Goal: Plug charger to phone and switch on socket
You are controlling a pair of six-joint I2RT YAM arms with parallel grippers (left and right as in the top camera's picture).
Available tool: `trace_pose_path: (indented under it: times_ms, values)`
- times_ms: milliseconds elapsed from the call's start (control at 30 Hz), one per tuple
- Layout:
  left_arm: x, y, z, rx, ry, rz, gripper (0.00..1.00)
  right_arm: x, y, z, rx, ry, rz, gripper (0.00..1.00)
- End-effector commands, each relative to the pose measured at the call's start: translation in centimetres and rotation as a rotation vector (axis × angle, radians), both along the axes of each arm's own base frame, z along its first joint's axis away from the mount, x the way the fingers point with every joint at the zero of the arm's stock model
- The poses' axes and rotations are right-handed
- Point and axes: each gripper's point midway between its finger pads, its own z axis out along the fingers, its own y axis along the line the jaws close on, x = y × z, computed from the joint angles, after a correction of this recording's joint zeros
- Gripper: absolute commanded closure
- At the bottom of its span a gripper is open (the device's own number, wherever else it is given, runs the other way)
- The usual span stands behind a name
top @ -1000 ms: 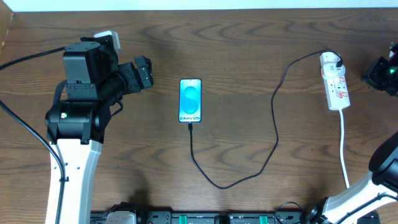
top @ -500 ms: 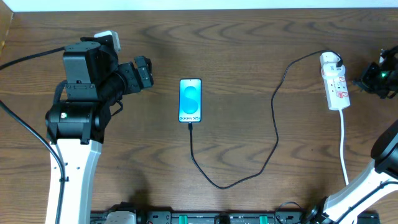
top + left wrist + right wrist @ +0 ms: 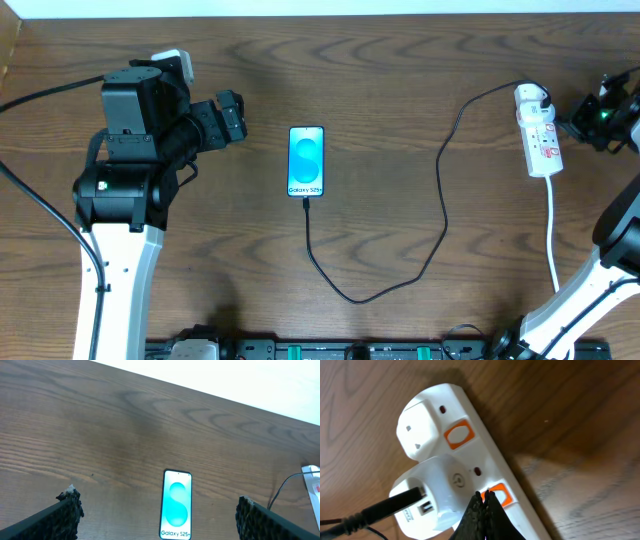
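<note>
At the right gripper (image 3: 484, 496): clenched shut, grasping nothing, tips aimed at the orange switch (image 3: 501, 495) of the socket (image 3: 470, 415) right beneath; cannot tell if touching. Just beside the tips, plugged into the socket: the white head of the charger (image 3: 435, 487). Far off to the side, seemingly joined to the phone (image 3: 306, 160) by the plug tip. Beyond, at the left gripper (image 3: 235, 117): spread wide, empty, facing the phone. Judging so: plugging done, switching on left.

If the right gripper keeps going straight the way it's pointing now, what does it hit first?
Most likely the orange switch on the socket, next to the plugged-in white adapter. The shut right gripper points its tips right at it; whether they already touch it is unclear.
</note>
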Motion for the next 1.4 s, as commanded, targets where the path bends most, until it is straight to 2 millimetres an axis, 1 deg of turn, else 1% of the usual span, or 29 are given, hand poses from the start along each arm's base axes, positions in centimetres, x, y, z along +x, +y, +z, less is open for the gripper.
trace_pose_path:
  times_ms: [0,333,500,633,833,1133,1367]
  values:
    - [-0.1,0.4,0.0,0.018,-0.003,0.007,0.02,0.4,0.8,-0.4,0.022,0.008,-0.007,0.99]
    - [-0.1,0.4,0.0,0.018,-0.003,0.007,0.02,0.5,1.5,-0.8,0.019,0.01,0.006,0.99]
    - [-0.1,0.4,0.0,0.018,-0.003,0.007,0.02,-0.1,2.3,-2.3,0.027,0.021,0.009,0.99]
    - [-0.1,0.4,0.0,0.018,-0.003,0.007,0.02,-0.3,2.5,-3.1,0.032,0.019,-0.002,0.99]
    - [-0.1,0.4,0.0,0.018,-0.003,0.007,0.02,-0.3,2.6,-3.1,0.041,0.016,-0.001,0.99]
    - [-0.1,0.4,0.0,0.018,-0.003,0.007,0.02,-0.8,4.3,-3.5,0.067,0.065,0.01,0.99]
    - [-0.1,0.4,0.0,0.018,-0.003,0.007,0.02,-1.1,5.2,-3.9,0.064,0.093,0.017,0.99]
